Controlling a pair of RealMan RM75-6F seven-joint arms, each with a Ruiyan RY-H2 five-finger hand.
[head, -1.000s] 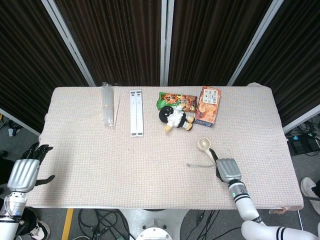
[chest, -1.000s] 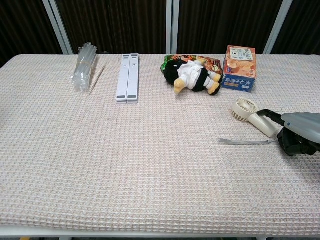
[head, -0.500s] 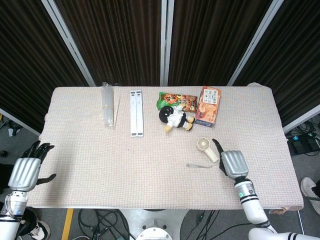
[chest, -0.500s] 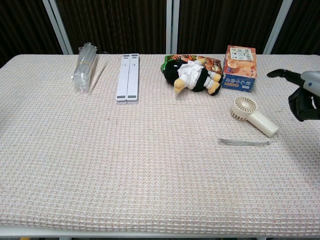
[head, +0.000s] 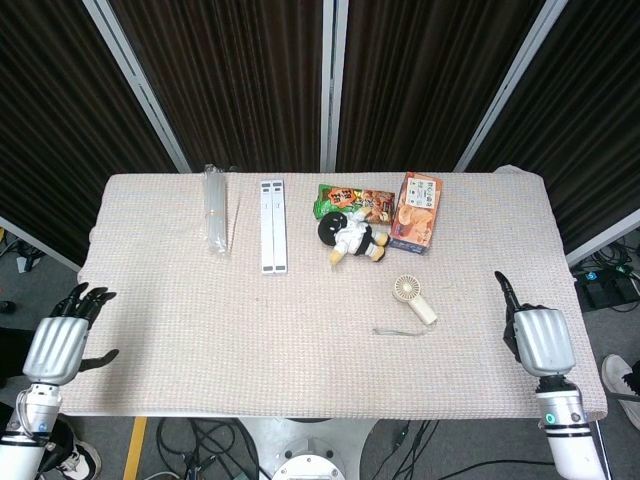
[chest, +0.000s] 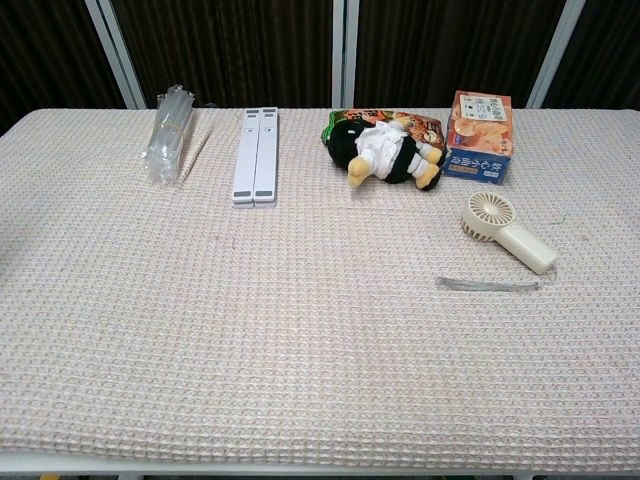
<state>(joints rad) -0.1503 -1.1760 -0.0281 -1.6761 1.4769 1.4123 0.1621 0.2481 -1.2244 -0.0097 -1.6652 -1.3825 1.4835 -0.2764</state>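
Since the earlier frames, the right hand (head: 535, 335) had let go of the handheld fan (head: 413, 298) and drawn off toward the table's right end; it now hung well apart from the fan, holding nothing, index finger extended, though how its other fingers lay could not be told from behind. Meanwhile the fan lay flat on the woven tablecloth (head: 200, 320) where it had been, its wrist strap (head: 400, 330) trailing just beside it. At the opposite end, the left hand (head: 62, 340) had barely shifted, hovering off the table's left edge with fingers spread and empty. Only the head view showed either hand. From the chest view came a closer look at the fan (chest: 505, 232), strap (chest: 490, 285), plush doll (chest: 385, 150) and snack box (chest: 480, 137).
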